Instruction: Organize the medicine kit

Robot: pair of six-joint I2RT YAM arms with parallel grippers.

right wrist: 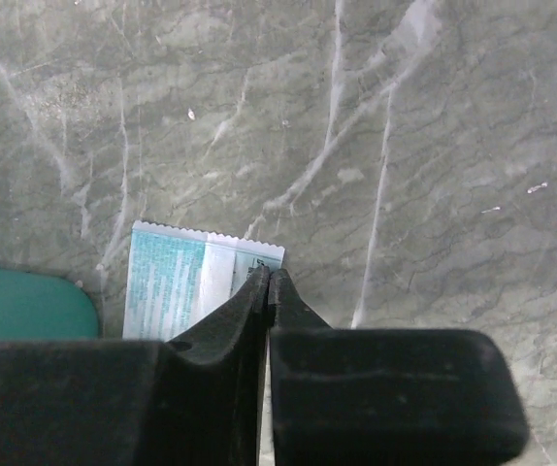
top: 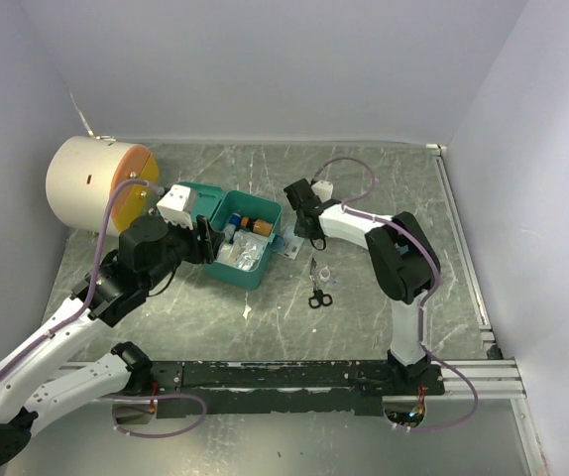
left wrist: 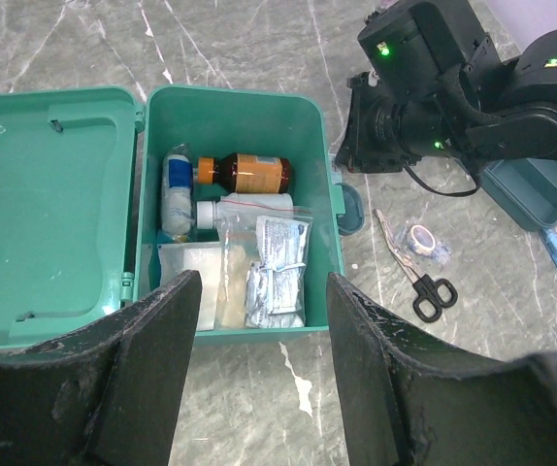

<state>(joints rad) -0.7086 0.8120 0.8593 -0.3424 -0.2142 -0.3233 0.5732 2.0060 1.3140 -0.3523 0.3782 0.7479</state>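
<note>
Right gripper [right wrist: 269, 276] pressed together on near edge of packet [right wrist: 183, 282]; hold unconfirmed, so should lift slowly off desk [right wrist: 405, 146], watching the packet.

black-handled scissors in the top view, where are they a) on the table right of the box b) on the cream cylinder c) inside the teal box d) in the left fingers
a: the black-handled scissors lie on the grey marble table, right of the teal plastic medicine kit.

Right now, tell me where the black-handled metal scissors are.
In the top view, the black-handled scissors lie right of the open teal plastic medicine kit, beside a small tape roll.
</note>
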